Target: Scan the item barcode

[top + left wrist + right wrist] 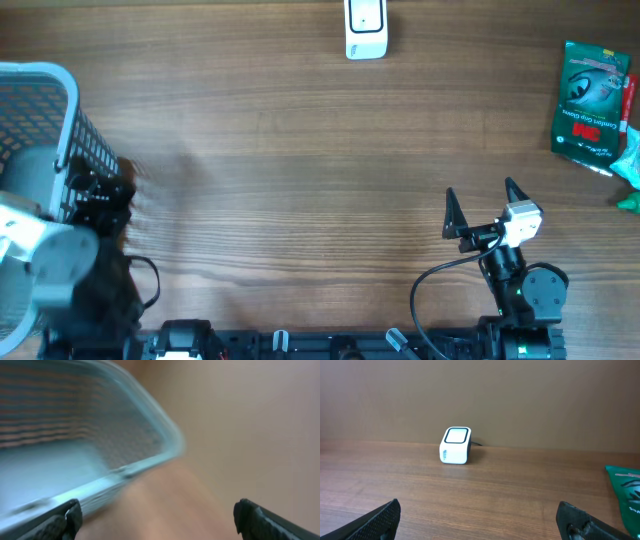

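Green packet (592,105) bears a red 3M logo; smaller print unreadable.

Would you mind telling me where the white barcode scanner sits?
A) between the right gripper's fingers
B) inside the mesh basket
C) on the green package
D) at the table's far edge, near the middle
D: the overhead view shows the white barcode scanner at the far edge of the table, apart from the mesh basket, the green package and the right gripper.
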You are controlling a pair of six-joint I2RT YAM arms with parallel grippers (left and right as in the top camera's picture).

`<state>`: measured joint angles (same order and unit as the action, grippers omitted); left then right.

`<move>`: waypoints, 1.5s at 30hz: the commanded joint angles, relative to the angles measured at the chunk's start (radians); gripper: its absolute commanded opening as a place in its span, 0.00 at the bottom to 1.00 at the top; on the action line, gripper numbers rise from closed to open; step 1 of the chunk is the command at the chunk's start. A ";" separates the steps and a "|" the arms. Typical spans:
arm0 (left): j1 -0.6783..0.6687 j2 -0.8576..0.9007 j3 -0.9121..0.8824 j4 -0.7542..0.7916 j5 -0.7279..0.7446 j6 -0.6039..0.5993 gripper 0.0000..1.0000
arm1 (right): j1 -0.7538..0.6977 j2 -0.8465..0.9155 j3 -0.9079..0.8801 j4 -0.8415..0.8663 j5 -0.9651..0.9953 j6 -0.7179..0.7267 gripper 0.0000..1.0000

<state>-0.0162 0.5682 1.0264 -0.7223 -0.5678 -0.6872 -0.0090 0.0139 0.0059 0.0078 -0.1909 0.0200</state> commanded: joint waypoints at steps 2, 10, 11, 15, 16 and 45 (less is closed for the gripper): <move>-0.054 -0.140 -0.126 0.313 0.380 0.003 1.00 | 0.006 -0.004 -0.001 0.006 -0.015 -0.018 1.00; -0.085 -0.320 -0.490 0.578 0.364 0.215 1.00 | 0.006 -0.004 -0.001 0.006 -0.015 -0.018 1.00; -0.085 -0.336 -0.525 0.577 0.347 0.233 1.00 | 0.006 -0.004 -0.001 0.006 -0.015 -0.018 1.00; -0.082 -0.430 -0.756 0.620 0.256 0.239 1.00 | 0.006 -0.004 -0.001 0.006 -0.015 -0.018 1.00; -0.079 -0.444 -0.800 0.657 0.256 0.239 1.00 | 0.006 -0.003 -0.001 0.006 -0.015 -0.018 1.00; -0.018 -0.565 -1.021 0.650 0.534 0.653 1.00 | 0.006 -0.003 -0.001 0.006 -0.015 -0.018 1.00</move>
<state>-0.0418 0.0139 0.0097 -0.0681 -0.0608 -0.0669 -0.0090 0.0139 0.0059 0.0078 -0.1909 0.0200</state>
